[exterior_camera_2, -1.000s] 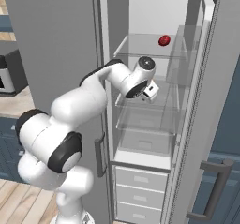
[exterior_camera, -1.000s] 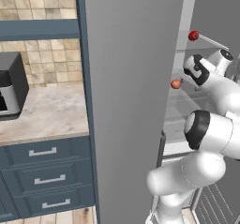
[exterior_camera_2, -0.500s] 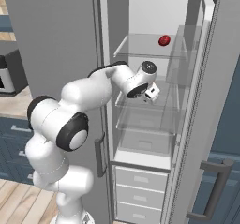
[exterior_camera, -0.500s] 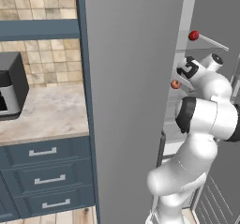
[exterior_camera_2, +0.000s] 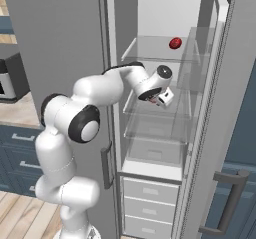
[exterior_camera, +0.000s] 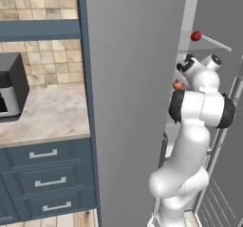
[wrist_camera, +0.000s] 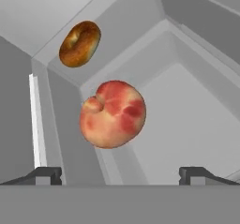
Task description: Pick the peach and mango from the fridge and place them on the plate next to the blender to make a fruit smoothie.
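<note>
Over the last second our arm has swung deeper into the open fridge (exterior_camera_2: pixel 200 148) — the elbow has folded up and the hand has pushed in over the middle glass shelf (exterior_camera_2: pixel 150 110). That brings us onto the approach for the first pick, with nothing lifted yet.

In the hand view the peach (wrist_camera: pixel 112 114) sits dead ahead, centred between the 2 dark tips, with a brown ring-shaped item (wrist_camera: pixel 79 43) — it looks like a bagel or doughnut — farther back on the same shelf. From the left base view the peach (exterior_camera: pixel 178 85) shows as a small orange spot just beside the wrist.

The fingers (wrist_camera: pixel 46 175) stand wide apart, empty, touching nothing; the peach lies a little beyond them.

A dark red fruit (exterior_camera_2: pixel 175 43) rests on the shelf above — we judge it may be the mango, though we cannot tell for sure.
</note>
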